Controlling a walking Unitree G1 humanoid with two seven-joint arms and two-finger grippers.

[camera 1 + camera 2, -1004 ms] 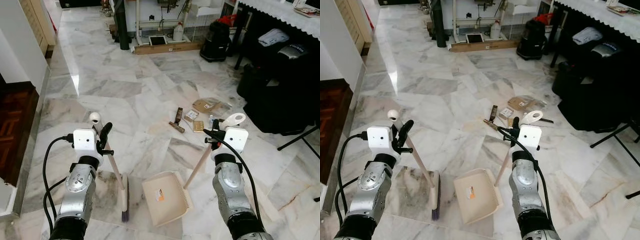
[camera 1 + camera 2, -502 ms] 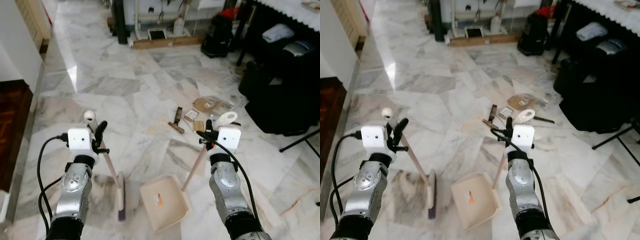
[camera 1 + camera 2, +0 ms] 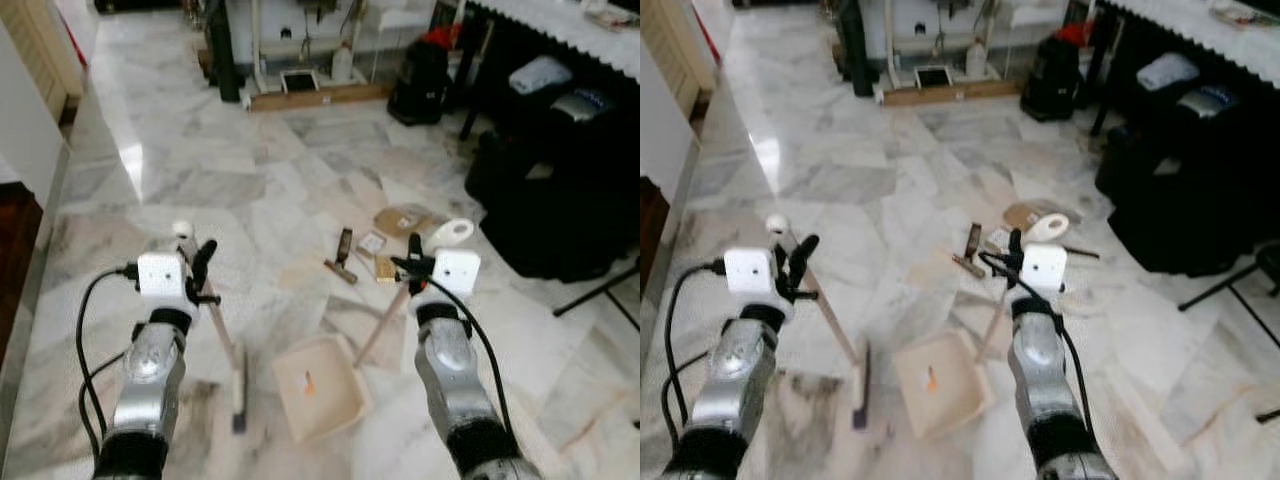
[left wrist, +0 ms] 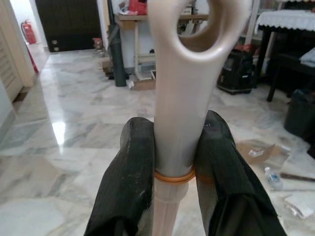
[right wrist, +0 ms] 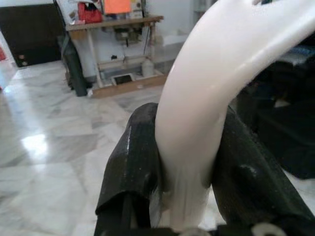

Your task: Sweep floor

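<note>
Head stereo pair looked forward and down from standing height over both arms onto the marble floor (image 3: 290, 190), sharing nearly the same scene. Each wrist camera sat very close behind its fingers, facing along them across the room toward the far workbench (image 4: 133, 29).

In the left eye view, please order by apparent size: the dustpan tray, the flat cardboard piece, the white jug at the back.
1. Dustpan tray, largest, though also nearest the camera.
2. Cardboard piece.
3. White jug, smallest-looking, but farthest away, so its true size is unsure.

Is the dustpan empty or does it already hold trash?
Nearly empty: the dustpan on the floor shows one small orange spot inside. The litter lies on the tiles beyond it.
</note>
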